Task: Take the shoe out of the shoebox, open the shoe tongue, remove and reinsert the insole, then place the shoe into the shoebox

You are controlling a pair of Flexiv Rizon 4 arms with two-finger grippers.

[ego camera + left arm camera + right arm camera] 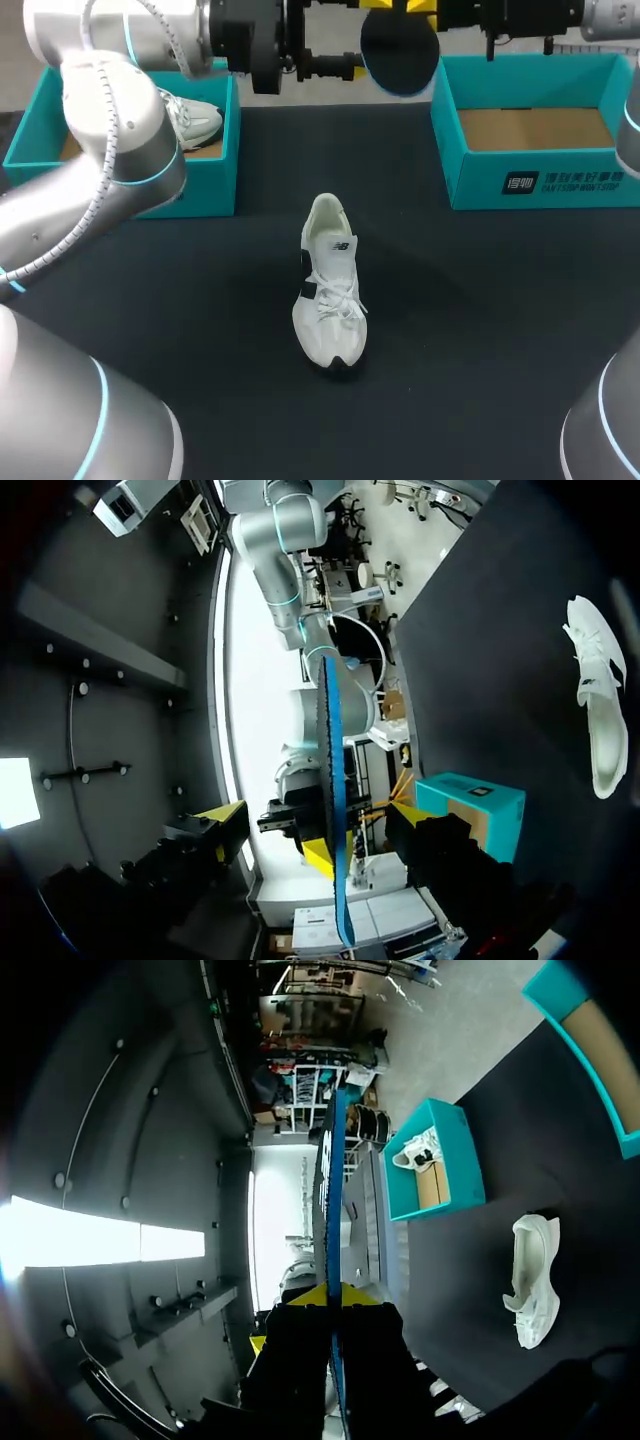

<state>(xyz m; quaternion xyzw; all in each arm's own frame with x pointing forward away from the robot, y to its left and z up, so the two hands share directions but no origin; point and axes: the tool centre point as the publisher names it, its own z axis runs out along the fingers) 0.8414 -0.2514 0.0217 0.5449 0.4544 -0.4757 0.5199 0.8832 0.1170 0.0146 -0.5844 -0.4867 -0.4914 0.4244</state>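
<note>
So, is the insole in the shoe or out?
Out: the insole hangs in the right gripper, clear of the shoe on the table.

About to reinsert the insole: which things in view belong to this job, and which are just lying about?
Job: insole, held in the right gripper; white shoe lying outside the boxes; empty shoebox, probably its own.
Lying about: second shoebox with another shoe inside.

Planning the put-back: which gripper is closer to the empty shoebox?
Right. The right gripper hangs raised by the empty shoebox's far rim, shut on the insole. The left gripper, fingers open around the insole, sits beyond it, toward the other shoebox.
</note>
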